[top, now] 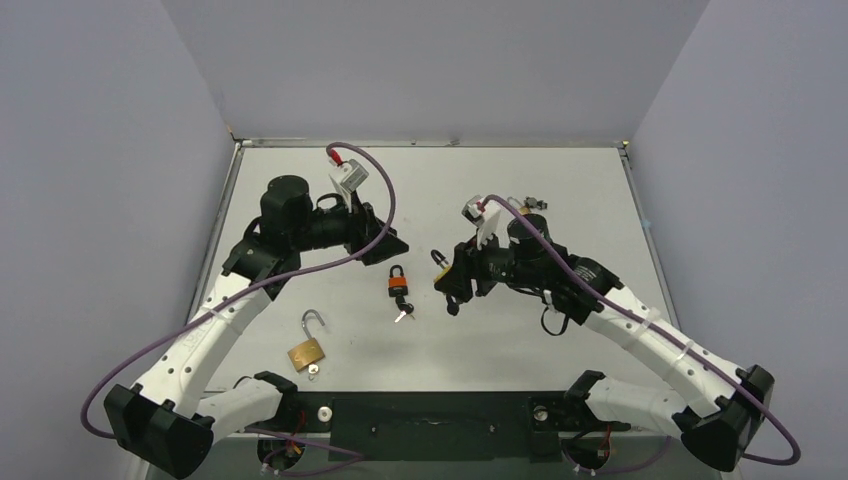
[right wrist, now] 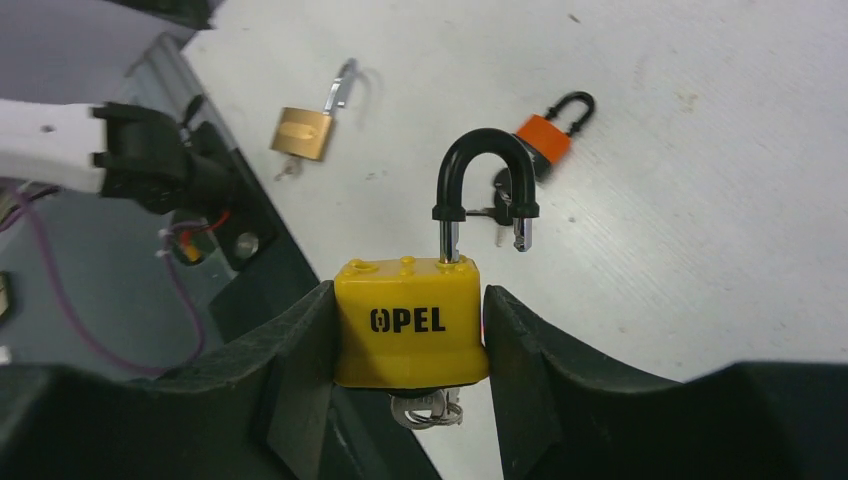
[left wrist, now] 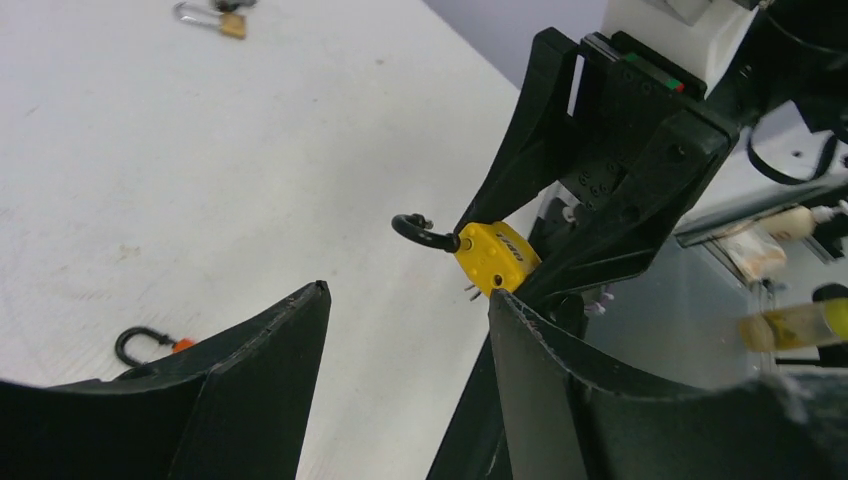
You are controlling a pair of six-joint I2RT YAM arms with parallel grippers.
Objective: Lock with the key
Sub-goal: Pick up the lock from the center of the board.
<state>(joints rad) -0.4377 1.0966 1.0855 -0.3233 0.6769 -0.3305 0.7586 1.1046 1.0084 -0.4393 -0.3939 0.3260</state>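
My right gripper is shut on a yellow padlock marked OPEL and holds it above the table. Its black shackle stands open, with one leg out of the body. A key with a ring hangs from the lock's underside. In the top view the right gripper sits at the table's middle, with the shackle pointing toward the left arm. My left gripper is open and empty, facing the yellow padlock a short way off; in the top view the left gripper is left of it.
An orange padlock with keys lies on the table between the grippers. A brass padlock with an open shackle lies near the front left. Another small padlock lies at the back right.
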